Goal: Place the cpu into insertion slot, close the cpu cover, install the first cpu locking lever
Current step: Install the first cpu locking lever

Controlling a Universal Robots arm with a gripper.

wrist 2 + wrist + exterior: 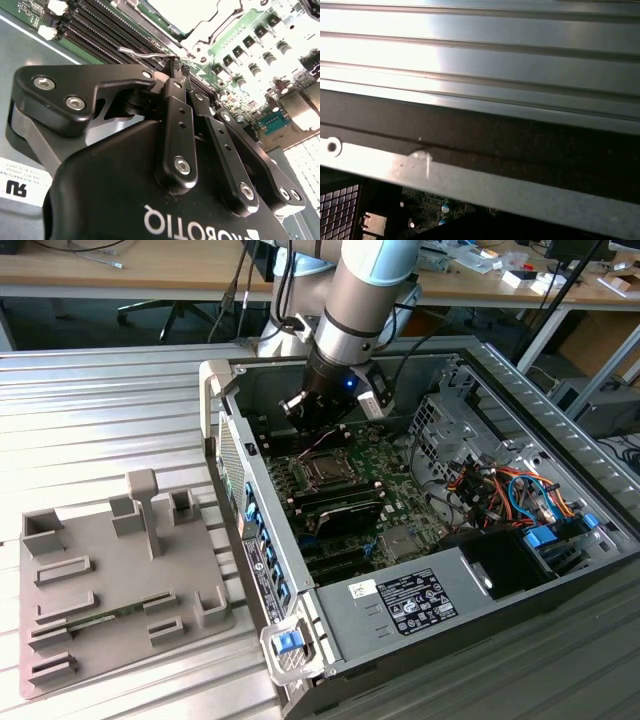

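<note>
Right, the gripper [179,67] hangs low inside the open computer case [330,640], fingers pinched together on the thin wire locking lever [142,53] just beside the insertion slot [322,470]. The cpu cover [212,25] looks flat over the socket, with the cpu's pale top [172,11] showing through its cut-out. To my eye this is the lever step: best to keep the pinch firm, sweep it along its arc, and watch the memory slots [107,30] close by
</note>
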